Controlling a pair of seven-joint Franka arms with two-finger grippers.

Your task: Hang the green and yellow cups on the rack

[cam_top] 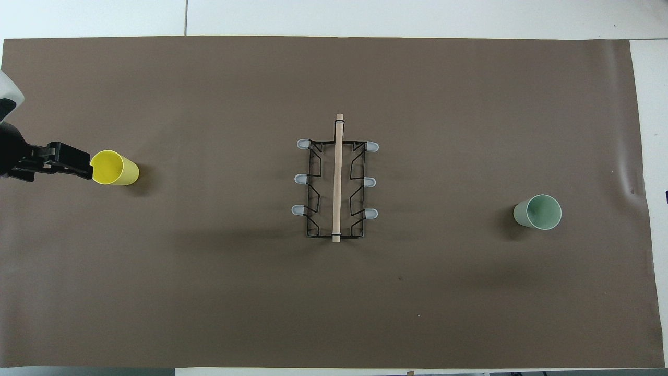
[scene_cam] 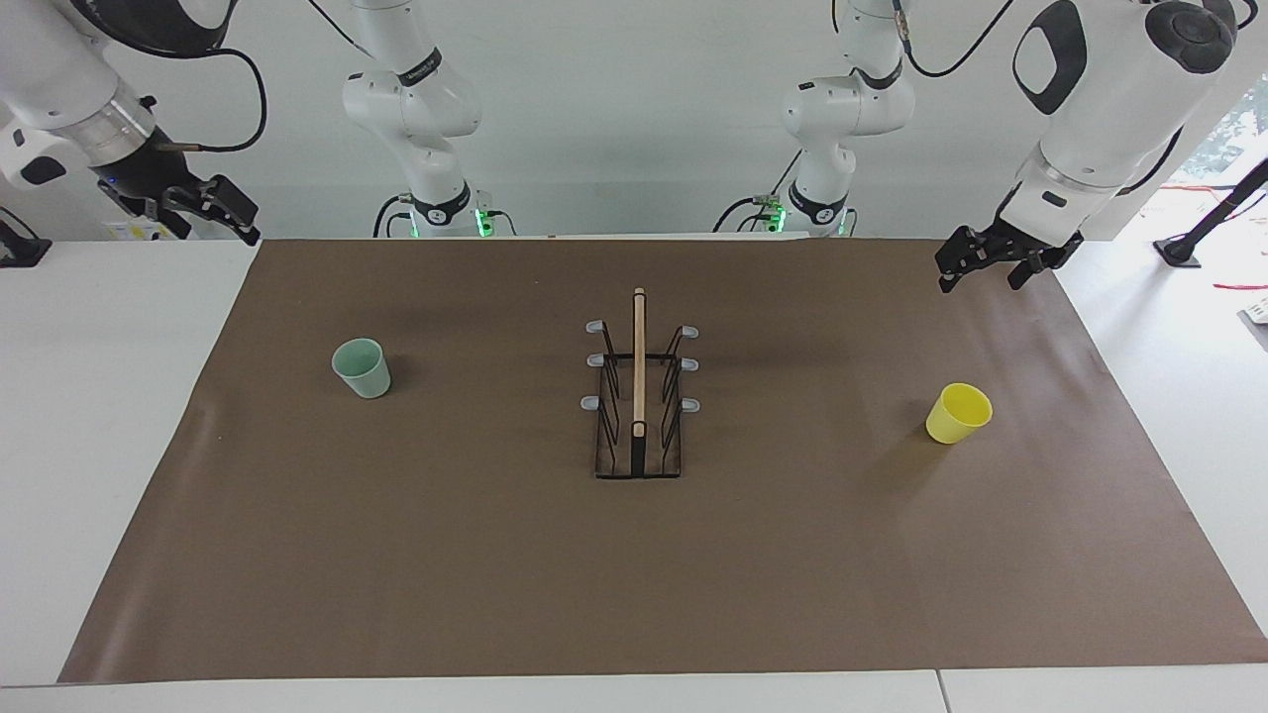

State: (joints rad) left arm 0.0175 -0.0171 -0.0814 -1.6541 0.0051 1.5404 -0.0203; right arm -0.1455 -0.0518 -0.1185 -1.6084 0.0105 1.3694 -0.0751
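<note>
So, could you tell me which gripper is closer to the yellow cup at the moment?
The left. The left gripper hangs in the air at the yellow cup's end of the table. The right gripper is up at the other end, where the green cup stands.

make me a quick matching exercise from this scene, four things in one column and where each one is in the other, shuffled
Things
1. yellow cup
2. green cup
3. rack
4. left tool

Places
A. middle of the brown mat
B. on the mat toward the right arm's end of the table
C. raised over the mat's short edge at the left arm's end
D. on the mat toward the left arm's end of the table

Pairs: 1-D, 2-B, 3-A, 4-C
</note>
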